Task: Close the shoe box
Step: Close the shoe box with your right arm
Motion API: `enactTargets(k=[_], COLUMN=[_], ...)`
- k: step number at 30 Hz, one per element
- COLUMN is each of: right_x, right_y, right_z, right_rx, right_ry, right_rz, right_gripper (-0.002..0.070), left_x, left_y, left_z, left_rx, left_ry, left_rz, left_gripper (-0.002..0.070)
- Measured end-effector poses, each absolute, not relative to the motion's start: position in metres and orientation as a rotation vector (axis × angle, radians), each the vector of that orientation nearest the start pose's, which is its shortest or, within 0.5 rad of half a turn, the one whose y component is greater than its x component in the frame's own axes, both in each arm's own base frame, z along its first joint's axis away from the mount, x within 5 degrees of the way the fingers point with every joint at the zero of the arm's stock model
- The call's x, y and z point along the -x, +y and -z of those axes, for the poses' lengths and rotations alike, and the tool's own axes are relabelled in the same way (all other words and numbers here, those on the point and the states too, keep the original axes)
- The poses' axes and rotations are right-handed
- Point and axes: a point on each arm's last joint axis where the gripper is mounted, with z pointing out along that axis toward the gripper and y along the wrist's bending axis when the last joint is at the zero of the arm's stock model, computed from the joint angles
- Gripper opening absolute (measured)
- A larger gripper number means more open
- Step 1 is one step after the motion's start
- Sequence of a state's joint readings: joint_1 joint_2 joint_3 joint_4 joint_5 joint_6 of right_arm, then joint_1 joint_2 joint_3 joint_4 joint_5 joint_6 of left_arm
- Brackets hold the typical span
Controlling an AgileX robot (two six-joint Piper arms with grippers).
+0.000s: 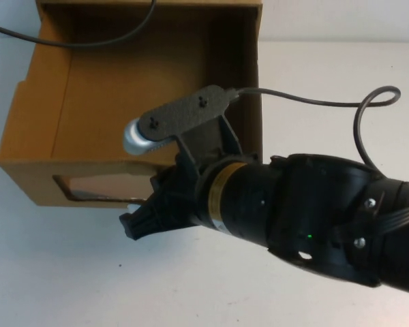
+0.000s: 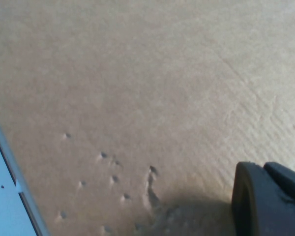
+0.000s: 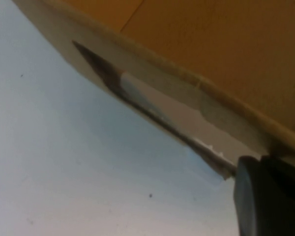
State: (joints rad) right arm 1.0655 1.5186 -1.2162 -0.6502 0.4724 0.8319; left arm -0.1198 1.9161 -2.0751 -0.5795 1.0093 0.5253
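Note:
The shoe box (image 1: 123,88) is a brown cardboard drawer lying open-topped and empty at the far left of the table. Its front panel (image 1: 34,178) faces me, with a clear window (image 1: 99,187) and a small white tab (image 1: 133,205) below it. My right gripper (image 1: 138,221) is low at the front panel, right by the tab, with its arm reaching in from the right. The right wrist view shows the panel and window edge (image 3: 137,93) close up, with part of the gripper (image 3: 268,196). My left gripper (image 2: 270,204) is close against plain cardboard (image 2: 137,88); it is out of the high view.
The white table (image 1: 68,272) spreads in front and to the right of the box. A black cable (image 1: 327,103) loops over the table at the right, and another (image 1: 75,44) crosses the box's far end. The right arm's wrist camera (image 1: 157,129) hangs over the drawer.

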Motion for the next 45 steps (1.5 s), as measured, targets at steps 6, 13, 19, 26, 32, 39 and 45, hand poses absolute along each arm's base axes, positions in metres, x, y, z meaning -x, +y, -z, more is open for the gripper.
enactTargets(k=[6, 13, 19, 26, 32, 39, 45], right_x=[-0.199, -0.208, -0.234, -0.27, -0.294, -0.313, -0.335], right_y=[0.296, 0.3, 0.301, 0.298, 0.299, 0.306, 0.309], right_z=[-0.327, -0.338, -0.345, -0.348, -0.352, -0.356, -0.355], right_rx=[0.681, 0.632, 0.569, 0.507, 0.479, 0.457, 0.43], right_ry=[1.989, 1.906, 1.882, 1.853, 1.821, 1.79, 1.771], right_rz=[-0.398, -0.391, -0.43, -0.444, -0.467, -0.471, -0.46], right_gripper=[-0.0011, -0.0011, -0.0011, -0.0011, -0.0011, -0.0011, -0.0011], left_x=[-0.424, -0.424, -0.424, -0.424, -0.424, -0.424, -0.424], left_y=[-0.094, -0.094, -0.094, -0.094, -0.094, -0.094, -0.094], left_z=[-0.407, -0.407, -0.407, -0.407, -0.407, -0.408, -0.408], left_rx=[-0.592, -0.592, -0.592, -0.592, -0.592, -0.591, -0.59], left_ry=[2.125, 2.125, 2.125, 2.125, 2.125, 2.124, 2.123], left_rz=[0.501, 0.501, 0.501, 0.501, 0.503, 0.507, 0.517], left_gripper=[-0.0002, -0.0002, -0.0002, -0.0002, -0.0002, -0.0002, -0.0002])
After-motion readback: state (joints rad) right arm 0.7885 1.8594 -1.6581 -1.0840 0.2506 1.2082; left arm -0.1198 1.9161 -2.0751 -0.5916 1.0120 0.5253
